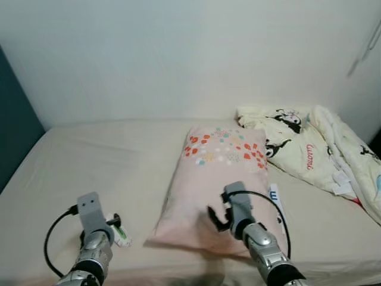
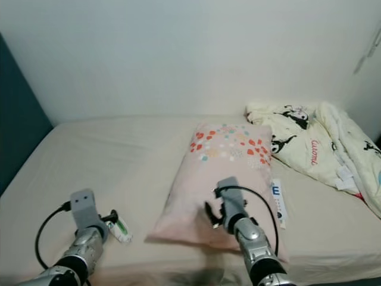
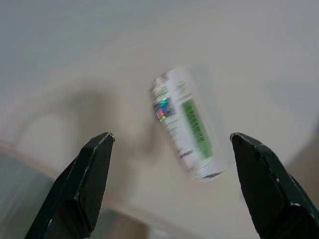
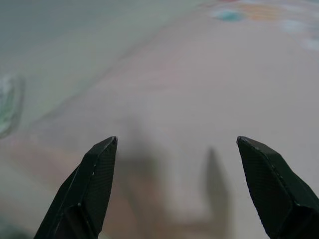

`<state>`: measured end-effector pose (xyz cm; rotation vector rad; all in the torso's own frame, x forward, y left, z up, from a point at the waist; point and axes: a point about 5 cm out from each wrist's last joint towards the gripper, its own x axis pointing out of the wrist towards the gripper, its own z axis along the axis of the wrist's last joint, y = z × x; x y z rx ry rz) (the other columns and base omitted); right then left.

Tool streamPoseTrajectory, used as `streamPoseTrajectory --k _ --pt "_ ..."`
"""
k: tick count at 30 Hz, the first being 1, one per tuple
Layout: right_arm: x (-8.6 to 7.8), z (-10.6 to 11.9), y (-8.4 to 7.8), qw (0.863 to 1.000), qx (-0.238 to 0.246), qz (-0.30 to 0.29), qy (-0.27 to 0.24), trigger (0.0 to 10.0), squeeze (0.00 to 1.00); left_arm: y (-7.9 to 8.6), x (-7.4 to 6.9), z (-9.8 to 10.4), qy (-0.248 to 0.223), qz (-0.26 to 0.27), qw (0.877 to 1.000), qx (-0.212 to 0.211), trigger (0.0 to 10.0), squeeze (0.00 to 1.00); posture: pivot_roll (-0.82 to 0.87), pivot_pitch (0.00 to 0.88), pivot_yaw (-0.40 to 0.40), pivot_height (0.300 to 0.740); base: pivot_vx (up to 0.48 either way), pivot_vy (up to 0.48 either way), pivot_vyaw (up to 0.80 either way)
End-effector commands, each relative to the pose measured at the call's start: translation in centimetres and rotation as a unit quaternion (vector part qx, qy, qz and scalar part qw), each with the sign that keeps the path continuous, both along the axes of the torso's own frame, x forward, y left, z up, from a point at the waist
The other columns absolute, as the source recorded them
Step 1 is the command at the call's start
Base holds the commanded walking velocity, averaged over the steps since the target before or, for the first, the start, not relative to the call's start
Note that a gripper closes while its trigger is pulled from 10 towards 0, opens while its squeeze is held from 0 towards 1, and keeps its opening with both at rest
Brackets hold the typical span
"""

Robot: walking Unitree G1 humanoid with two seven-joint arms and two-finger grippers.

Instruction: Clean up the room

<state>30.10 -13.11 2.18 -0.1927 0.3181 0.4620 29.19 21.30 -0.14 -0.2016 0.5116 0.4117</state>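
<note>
1. The left gripper is being held low over the near left part of the bed, its fingers spread wide apart and gripping nothing.
2. A small white tube with green print is lying on the sheet just beyond those fingertips, between them in the wrist view and touched by neither.
3. The right gripper is being held over the near end of a pink pillow, likewise released, with only pillow fabric between its fingers.
4. A white and blue box is lying just beside the pillow's right edge.
5. A crumpled cartoon-print blanket is being left heaped at the far right, near the wall.
</note>
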Motion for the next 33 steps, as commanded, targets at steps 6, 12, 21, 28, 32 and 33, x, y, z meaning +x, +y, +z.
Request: streamPoseTrajectory --k 6,12,21,28,32,33 --pt "-1.7 0.0 3.3 0.996 0.001 0.091 -0.013 10.0 0.0 0.2 -0.3 -0.1 0.004 -0.002 1.0 0.021 10.0 0.0 -0.09 0.12 0.004 0.62 0.0 0.0 0.0" --pt "-3.7 -0.7 5.2 0.99 -0.004 0.143 -0.008 10.0 0.0 -0.4 0.8 0.8 -0.029 0.002 1.0 -0.011 10.0 0.0 -0.09 0.166 0.012 0.606 0.0 0.0 0.0" --pt "-6.4 -1.0 7.2 0.984 -0.005 0.175 -0.009 10.0 0.0 -3.6 5.4 6.1 -0.167 -0.049 0.979 -0.104 10.0 0.0 -0.07 0.24 0.026 0.606 0.0 0.0 0.0" --pt "-7.3 -0.5 7.6 0.985 0.007 0.172 -0.009 10.0 0.0 -4.5 6.0 6.9 -0.166 -0.084 0.98 -0.066 10.0 0.0 -0.08 0.271 0.038 0.606 0.0 0.0 0.0" --pt "-7.7 0.8 7.6 0.986 0.031 0.163 -0.02 10.0 0.0 -3.7 5.7 6.5 -0.143 -0.074 0.987 -0.014 10.0 0.0 -0.09 0.297 0.049 0.606 0.0 0.0 0.0" --pt "-7.8 1.3 7.6 0.985 0.042 0.164 -0.024 10.0 0.0 -3.5 5.7 6.4 -0.139 -0.069 0.988 -0.006 10.0 0.0 -0.09 0.31 0.053 0.606 0.0 0.0 0.0"
